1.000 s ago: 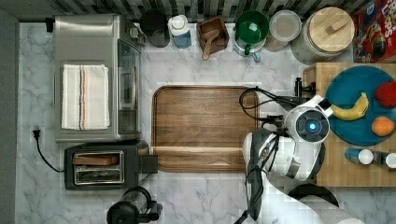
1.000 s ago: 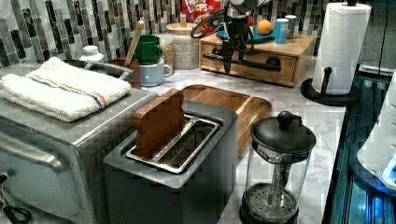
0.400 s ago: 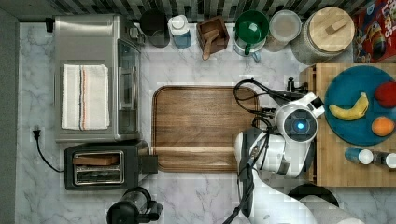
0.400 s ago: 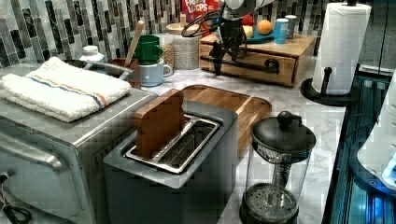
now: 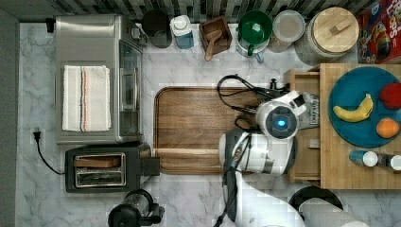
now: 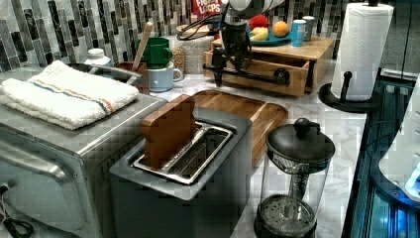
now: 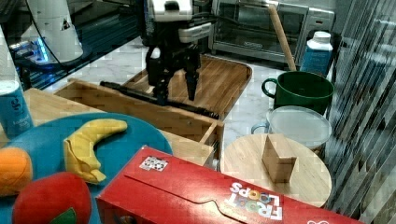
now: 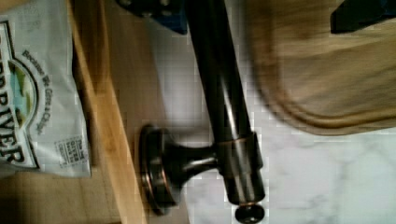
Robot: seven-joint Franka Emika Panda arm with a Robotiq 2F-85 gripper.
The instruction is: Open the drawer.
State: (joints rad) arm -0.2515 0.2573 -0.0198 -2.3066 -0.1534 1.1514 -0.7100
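Under the butcher-block stand that carries the blue plate (image 5: 352,111), the drawer (image 5: 305,137) stands partly pulled out toward the wooden tray (image 5: 189,127), with a white packet (image 8: 32,102) lying in its shallow box. My gripper (image 7: 176,95) straddles the black bar handle (image 7: 154,99), one finger on each side, spread and not clamped on it as far as I can judge. To finish well, I would haul straight along the drawer's slide, level, with the inner finger hooking the bar squarely so the box does not skew or jam.
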